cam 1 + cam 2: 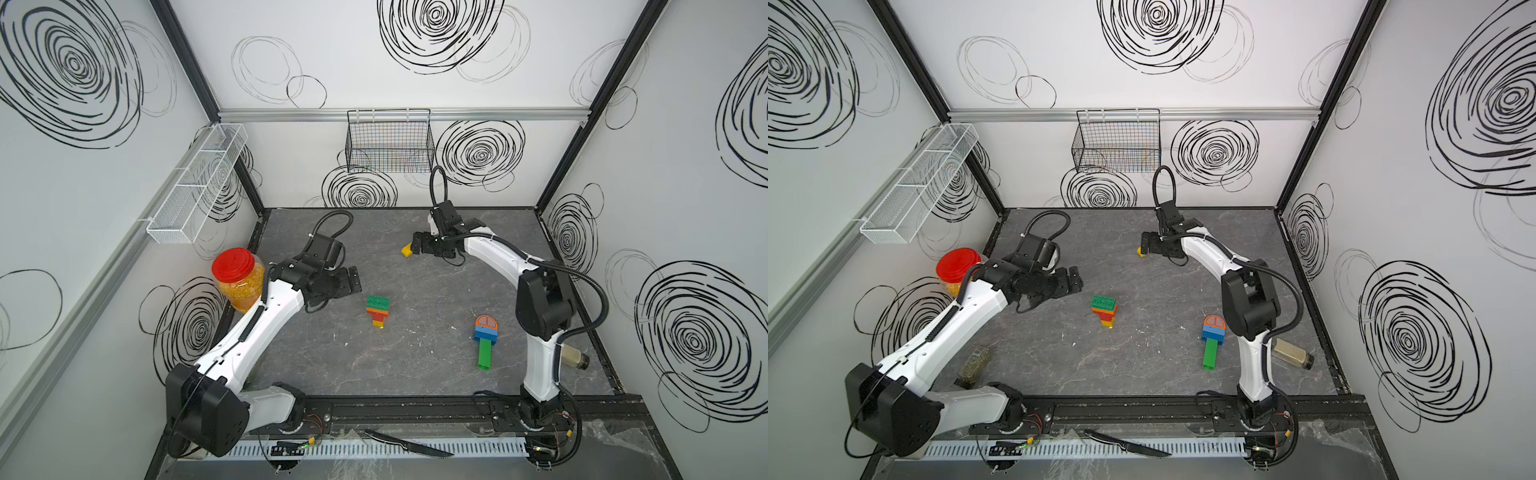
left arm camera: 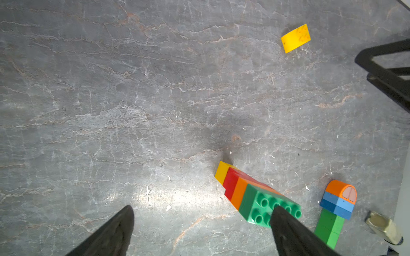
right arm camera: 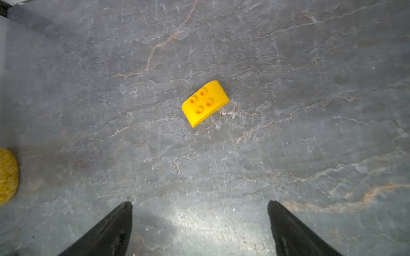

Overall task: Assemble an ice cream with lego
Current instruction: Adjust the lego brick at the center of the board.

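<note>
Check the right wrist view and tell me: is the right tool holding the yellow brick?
No, the yellow brick lies loose on the table, ahead of the right tool, whose jaws stand open.

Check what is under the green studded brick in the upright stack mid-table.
Below the green studded brick come an orange brick, a red brick and a small yellow brick at the bottom. Their joined studs and the yellow brick's underside are covered.

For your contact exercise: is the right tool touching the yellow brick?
Apart. The right wrist view shows bare table between the right tool and the yellow brick.
</note>
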{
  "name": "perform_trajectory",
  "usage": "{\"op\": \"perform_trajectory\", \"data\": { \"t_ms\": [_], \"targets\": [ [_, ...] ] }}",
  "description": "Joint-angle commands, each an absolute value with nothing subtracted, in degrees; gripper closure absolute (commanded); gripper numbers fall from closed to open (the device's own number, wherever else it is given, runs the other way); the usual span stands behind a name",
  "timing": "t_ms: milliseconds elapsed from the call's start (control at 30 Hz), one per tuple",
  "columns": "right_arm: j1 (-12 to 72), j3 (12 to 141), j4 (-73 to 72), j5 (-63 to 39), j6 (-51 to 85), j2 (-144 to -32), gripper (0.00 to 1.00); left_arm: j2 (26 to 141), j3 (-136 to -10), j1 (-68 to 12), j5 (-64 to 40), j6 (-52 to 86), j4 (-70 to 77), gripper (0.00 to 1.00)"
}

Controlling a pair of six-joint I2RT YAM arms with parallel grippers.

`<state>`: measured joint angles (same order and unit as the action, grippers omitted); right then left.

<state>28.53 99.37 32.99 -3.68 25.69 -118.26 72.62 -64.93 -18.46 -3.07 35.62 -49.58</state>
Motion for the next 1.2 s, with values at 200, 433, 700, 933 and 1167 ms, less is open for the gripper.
{"op": "perform_trajectory", "data": {
  "t_ms": [200, 433, 700, 933, 1167],
  "targets": [
    [29.5, 118.1, 38.1, 5.5, 29.7, -134.8, 0.03, 70.3, -61.0, -12.9, -7.4, 30.6, -46.4, 0.01],
    [29.6, 127.8, 38.5, 6.0, 29.4, -143.0, 0.03, 70.0, -59.7, -10.5, -8.6, 29.1, -46.5, 0.01],
    [30.7, 129.4, 36.6, 9.6, 27.3, -146.3, 0.05, 70.6, -59.2, -8.8, -9.3, 27.8, -46.7, 0.01],
    [31.0, 133.8, 40.9, 12.2, 26.9, -150.0, 0.06, 71.0, -58.9, -8.3, -9.6, 27.2, -46.6, 0.01],
    [30.9, 133.6, 46.5, 15.2, 27.2, -149.7, 0.1, 70.7, -58.1, -8.0, -9.9, 27.1, -46.8, 0.01]
  ]
}}
